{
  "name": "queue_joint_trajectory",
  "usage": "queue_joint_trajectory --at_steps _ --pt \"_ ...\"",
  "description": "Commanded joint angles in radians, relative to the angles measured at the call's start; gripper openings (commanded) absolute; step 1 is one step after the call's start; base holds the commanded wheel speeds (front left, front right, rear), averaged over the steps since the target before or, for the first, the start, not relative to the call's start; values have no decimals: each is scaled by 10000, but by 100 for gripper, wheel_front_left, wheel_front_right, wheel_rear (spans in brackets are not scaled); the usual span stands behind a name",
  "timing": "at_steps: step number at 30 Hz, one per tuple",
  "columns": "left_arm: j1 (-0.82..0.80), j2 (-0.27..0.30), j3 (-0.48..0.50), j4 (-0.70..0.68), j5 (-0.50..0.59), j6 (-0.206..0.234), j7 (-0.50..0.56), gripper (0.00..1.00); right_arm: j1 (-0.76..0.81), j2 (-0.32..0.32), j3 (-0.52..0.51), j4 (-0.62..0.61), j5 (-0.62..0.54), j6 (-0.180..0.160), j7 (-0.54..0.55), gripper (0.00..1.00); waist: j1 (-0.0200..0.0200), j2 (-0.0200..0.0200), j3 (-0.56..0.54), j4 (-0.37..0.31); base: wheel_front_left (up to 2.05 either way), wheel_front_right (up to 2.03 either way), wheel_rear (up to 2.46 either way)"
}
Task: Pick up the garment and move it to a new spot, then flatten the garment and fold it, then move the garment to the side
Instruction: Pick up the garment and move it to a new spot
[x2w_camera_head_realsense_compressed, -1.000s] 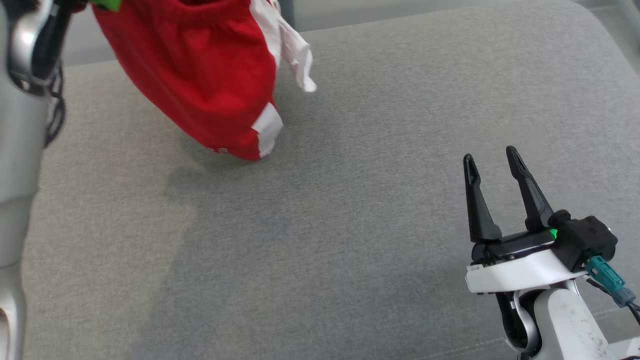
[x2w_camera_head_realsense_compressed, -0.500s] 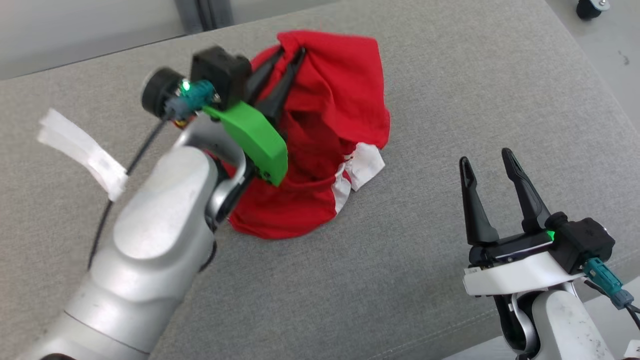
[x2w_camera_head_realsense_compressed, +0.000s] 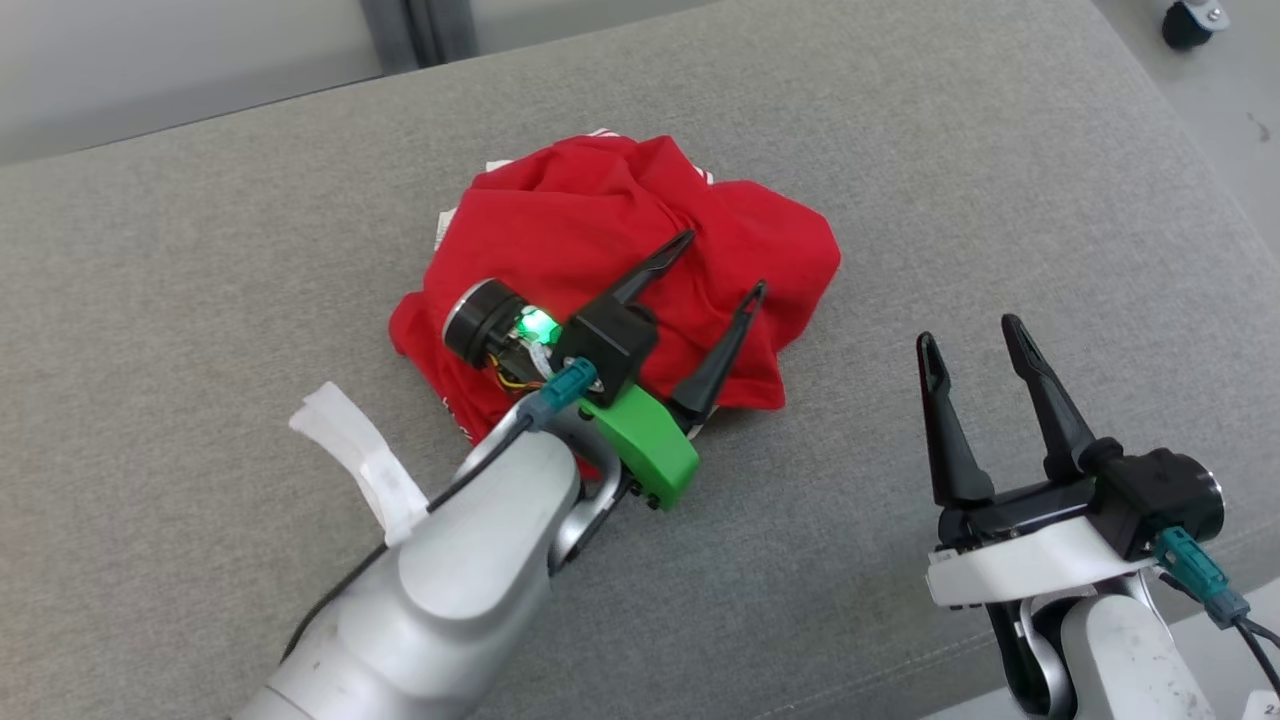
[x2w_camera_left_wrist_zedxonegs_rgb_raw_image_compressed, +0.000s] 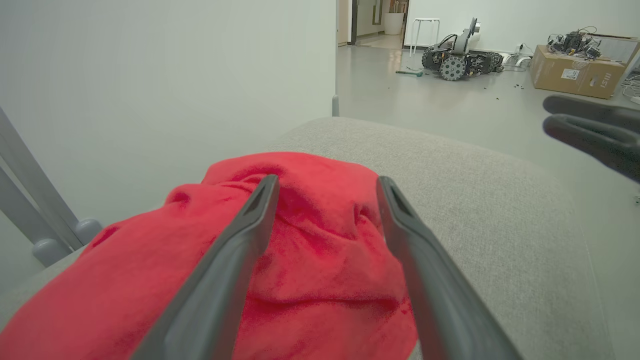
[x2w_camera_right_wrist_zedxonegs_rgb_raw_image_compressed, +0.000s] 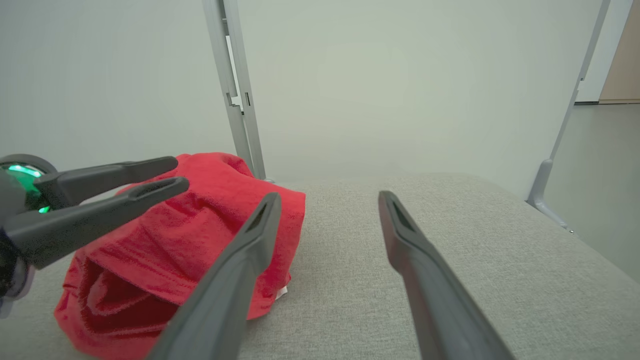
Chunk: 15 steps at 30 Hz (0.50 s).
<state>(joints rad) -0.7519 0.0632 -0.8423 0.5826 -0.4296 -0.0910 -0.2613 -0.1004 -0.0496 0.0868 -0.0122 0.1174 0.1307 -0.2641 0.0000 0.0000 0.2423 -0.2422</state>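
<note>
– Garment (x2w_camera_head_realsense_compressed: 600, 240) question: why's it lying in a crumpled red heap mid-cushion, with the left gripper (x2w_camera_head_realsense_compressed: 725, 262) hanging right over it?
– I'm guessing that's the new spot. The left fingers are spreading wide and gripping nothing, tips pointing across the heap's near-right part. Can't tell if they're brushing the cloth. Flattening is probably coming up next. The right gripper (x2w_camera_head_realsense_compressed: 968, 331) is sitting near and to the right, well apart from the cloth, fingers also gaping and empty.
– Room to spread it?
– Plenty, I reckon. The grey cushion (x2w_camera_head_realsense_compressed: 900, 150) is running bare to the left, the right and the near side. The far edge is sitting closer to the heap, and the right end is rounding off toward the floor, so I'd be pulling corners leftward and nearward.
</note>
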Motion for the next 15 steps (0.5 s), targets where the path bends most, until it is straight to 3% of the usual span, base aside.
queue_joint_trajectory --at_steps 1,10,13,15 --pt "456 -51 86 -546 350 249 -35 100 240 -9 -2 45 -84 1 -1 100 0 0 -594 601 0 0 0" --pt "3300 585 1193 -2722 1302 1875 -32 100 725 -15 -249 59 -245 1 -1 100 0 0 -1469 1798 0 0 0" --pt "4063 858 1541 -2506 1152 2082 -33 100 805 -13 -204 61 -211 1 -1 100 0 0 -1522 2004 0 0 0" --pt "4332 962 1498 -2020 1097 1961 -33 100 758 -16 -130 59 -149 1 -1 100 0 0 -1482 2044 0 0 0"
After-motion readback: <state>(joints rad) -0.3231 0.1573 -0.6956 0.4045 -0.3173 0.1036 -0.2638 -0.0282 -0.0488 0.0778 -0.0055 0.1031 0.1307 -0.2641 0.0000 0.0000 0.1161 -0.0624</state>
